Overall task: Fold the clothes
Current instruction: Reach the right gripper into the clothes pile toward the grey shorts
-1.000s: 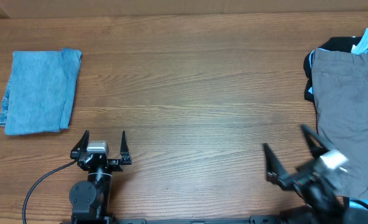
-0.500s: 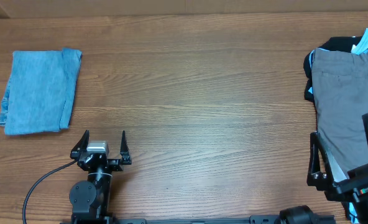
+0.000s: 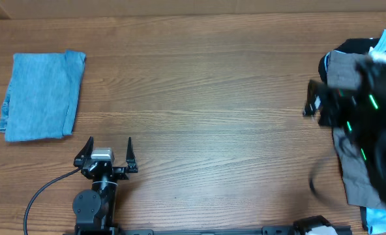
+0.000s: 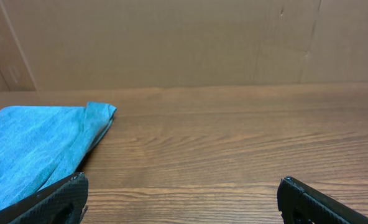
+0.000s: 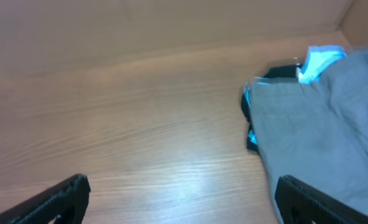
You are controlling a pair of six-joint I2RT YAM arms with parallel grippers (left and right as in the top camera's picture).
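grey garment (image 5: 321, 124) lies heaped at the frame's right edge — not yet folded. right gripper (image 5: 183, 182) and left gripper (image 3: 109, 140) both gape, empty. best pinch only the grey layer near a corner, then drag it to centre.

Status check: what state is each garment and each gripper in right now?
Denim-blue cloth garment: folded, lying flat at the left.
Large grey woven garment: lying on top of the others at the right, not gripped.
Black garment: under the grey one, mostly covered.
Light blue garment: bunched, peeking out beyond the grey one.
Left gripper: fingers open, empty.
Right gripper: fingers open, empty.
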